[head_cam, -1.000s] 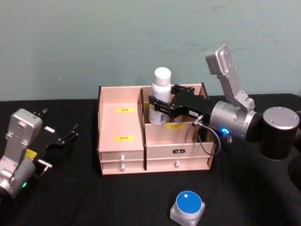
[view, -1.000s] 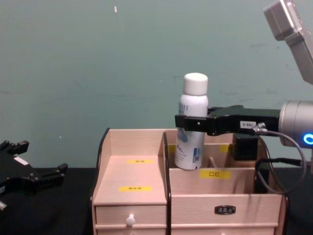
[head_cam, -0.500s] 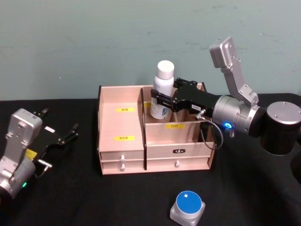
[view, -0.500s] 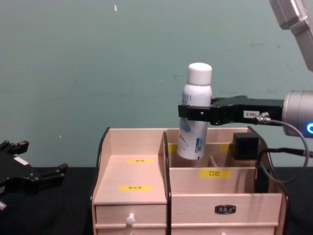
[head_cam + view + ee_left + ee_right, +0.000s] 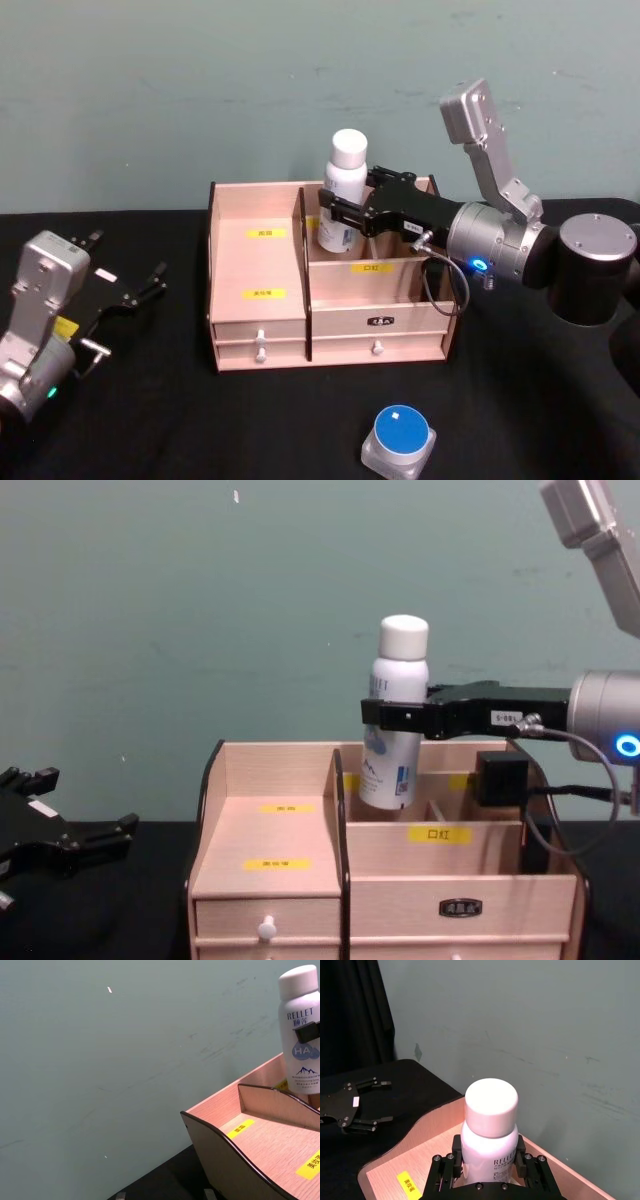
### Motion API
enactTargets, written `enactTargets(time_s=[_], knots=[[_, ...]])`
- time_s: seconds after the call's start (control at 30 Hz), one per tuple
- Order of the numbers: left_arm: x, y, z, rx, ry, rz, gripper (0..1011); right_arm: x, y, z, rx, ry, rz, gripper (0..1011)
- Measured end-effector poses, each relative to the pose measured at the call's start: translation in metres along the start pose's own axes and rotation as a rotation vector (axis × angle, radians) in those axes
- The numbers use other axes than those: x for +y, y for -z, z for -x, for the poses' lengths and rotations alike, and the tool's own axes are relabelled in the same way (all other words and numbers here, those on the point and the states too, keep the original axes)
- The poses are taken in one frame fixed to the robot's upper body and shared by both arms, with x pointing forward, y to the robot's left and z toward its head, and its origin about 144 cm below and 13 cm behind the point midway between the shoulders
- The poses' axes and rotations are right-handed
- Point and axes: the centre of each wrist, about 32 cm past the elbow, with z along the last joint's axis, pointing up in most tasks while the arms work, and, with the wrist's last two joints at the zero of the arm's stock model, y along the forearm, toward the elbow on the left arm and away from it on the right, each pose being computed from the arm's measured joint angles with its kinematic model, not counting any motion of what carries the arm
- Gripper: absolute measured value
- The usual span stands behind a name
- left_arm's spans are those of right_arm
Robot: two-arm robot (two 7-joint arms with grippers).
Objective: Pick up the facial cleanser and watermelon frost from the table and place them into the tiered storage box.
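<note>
Your right gripper (image 5: 338, 214) is clenched on the facial cleanser (image 5: 345, 172), upright over the tiered storage box (image 5: 255, 300) — a rear right compartment; lower it straight between the dividers, then release; the bottle reads RELLET, HA; a yellow label (image 5: 438, 834) reads 口红; the watermelon frost (image 5: 398, 437) sits on the table (image 5: 520, 420); your left gripper (image 5: 135, 292) rests spread, far left.

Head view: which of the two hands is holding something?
The right hand, shut on the tall white round-capped bottle; the left hand sits open and empty.
</note>
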Motion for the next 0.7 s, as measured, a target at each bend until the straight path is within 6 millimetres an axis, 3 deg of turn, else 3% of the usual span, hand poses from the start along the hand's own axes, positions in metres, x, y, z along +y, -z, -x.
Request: enactTargets(time_s=[0.7], knots=[[0.0,0.0,0.0,0.0,0.0,0.0,1010,0.0097,0.0077,-0.0063,0.005,0.006,0.007,592]])
